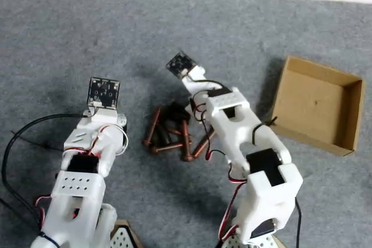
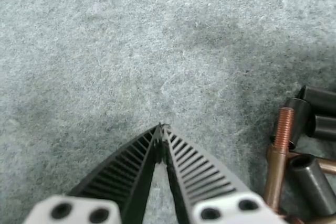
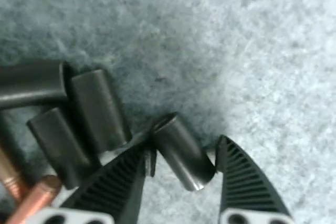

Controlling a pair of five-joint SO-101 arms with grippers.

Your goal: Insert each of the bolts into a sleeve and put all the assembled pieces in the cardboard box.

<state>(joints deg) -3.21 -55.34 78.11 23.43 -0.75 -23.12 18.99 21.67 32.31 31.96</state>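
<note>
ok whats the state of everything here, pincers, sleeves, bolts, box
left pincer, shut, empty
right pincer, open
sleeve in the right pincer's gap, not clamped, no bolt in it
other sleeves, lying loose in the pile
bolts, lying loose in the pile
cardboard box, open, empty

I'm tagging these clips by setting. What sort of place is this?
Likely a robotics lab bench: a grey mat, copper bolts and black sleeves heaped between the left arm and right arm, a cardboard box nearby.
</note>
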